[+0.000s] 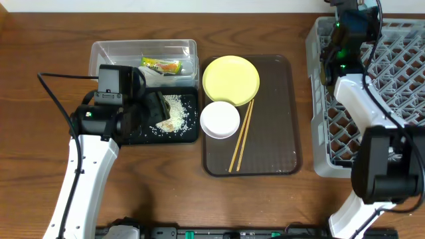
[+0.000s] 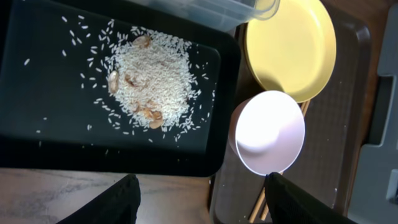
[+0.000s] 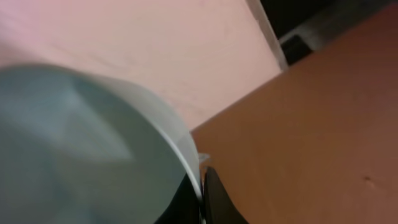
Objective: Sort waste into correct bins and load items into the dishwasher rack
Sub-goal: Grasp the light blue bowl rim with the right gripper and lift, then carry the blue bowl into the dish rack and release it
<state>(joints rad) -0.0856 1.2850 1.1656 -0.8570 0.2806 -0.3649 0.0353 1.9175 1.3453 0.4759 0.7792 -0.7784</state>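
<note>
Hovering spread over rice (image 2: pixel 152 84) on the black tray (image 2: pixel 50 124), left gripper (image 2: pixel 202 190); right gripper (image 3: pixel 200 196) pinching blue bowl (image 3: pixel 74 155) rim above rack (image 1: pixel 398 60).

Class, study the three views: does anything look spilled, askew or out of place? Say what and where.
Loose grains lie scattered across the black tray, away from the main rice heap. The chopsticks lie slantwise on the brown serving tray. Nothing looks damaged.
</note>
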